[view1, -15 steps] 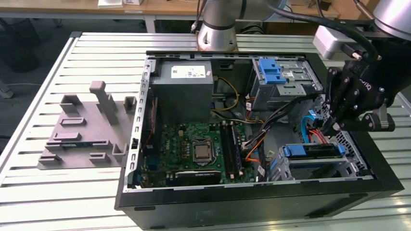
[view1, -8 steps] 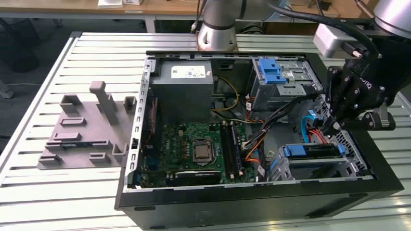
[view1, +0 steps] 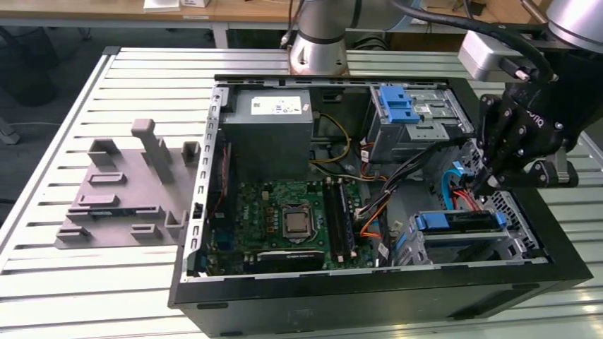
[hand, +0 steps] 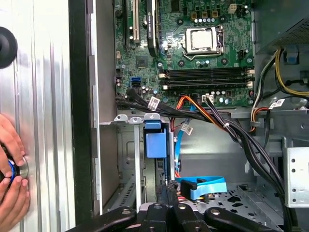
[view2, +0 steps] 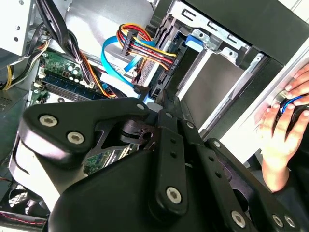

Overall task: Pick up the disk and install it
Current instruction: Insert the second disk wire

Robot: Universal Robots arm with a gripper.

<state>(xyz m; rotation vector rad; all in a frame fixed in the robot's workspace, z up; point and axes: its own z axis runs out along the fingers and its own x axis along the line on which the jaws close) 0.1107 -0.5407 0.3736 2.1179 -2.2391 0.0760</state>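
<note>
The disk (view1: 459,223) stands on edge in the lower drive bay of the open computer case (view1: 377,300), at the corner near the exterior view's right. Its blue rail frame shows along the upper edge, and it appears largely entered. Whether it is fully latched cannot be told.

The gripper (view1: 482,189) hangs directly above that bay. In both wrist views its fingers (view2: 163,99) are pressed together with nothing between them, tips pointing down at the disk's blue tab (hand: 155,140). Contact with the disk cannot be confirmed.

Judgement: the step in hand is seating the disk. To do it well:
- Pressure should run straight along the bay's guides, on the rail frame and not on the drive body.
- The disk should be kept square so neither rail binds.

Hazards: the blue flat cable (hand: 205,186) and the orange-and-red wire bundle (view2: 145,48) lie just beside the bay and could be trapped.

A person's hand (hand: 12,181) rests on the slatted table (view1: 141,275) outside the case wall, holding a small round blue object.
</note>
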